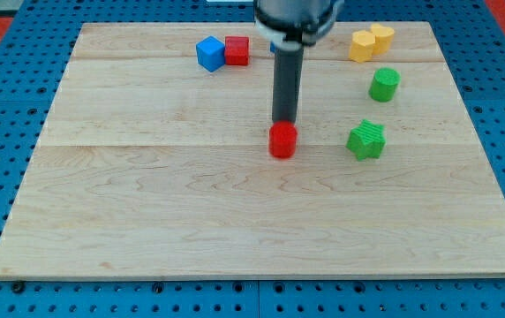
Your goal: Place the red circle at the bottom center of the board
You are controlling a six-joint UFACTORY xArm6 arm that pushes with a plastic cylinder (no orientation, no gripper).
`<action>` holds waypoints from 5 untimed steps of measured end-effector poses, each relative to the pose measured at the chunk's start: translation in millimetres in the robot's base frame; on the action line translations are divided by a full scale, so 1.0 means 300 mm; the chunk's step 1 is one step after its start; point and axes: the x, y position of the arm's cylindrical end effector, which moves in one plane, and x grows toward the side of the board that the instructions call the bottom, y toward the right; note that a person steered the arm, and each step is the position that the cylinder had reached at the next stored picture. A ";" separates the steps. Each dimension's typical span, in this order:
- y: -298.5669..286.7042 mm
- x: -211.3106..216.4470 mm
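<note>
The red circle [282, 140] stands on the wooden board [191, 212], a little above the board's middle and slightly to the view's right. My tip [283, 121] sits right at the circle's upper edge, touching it or very nearly so. The dark rod rises from there toward the view's top and hides the blue block that stood behind it.
A blue cube [209, 53] and a red cube [237, 50] sit side by side at the top, left of the rod. Two yellow blocks [371, 41] sit at the top right. A green cylinder [383, 85] and a green star-like block [366, 140] stand at the right.
</note>
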 end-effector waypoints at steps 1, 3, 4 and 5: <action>-0.088 0.144; 0.100 0.154; -0.078 0.249; -0.218 0.258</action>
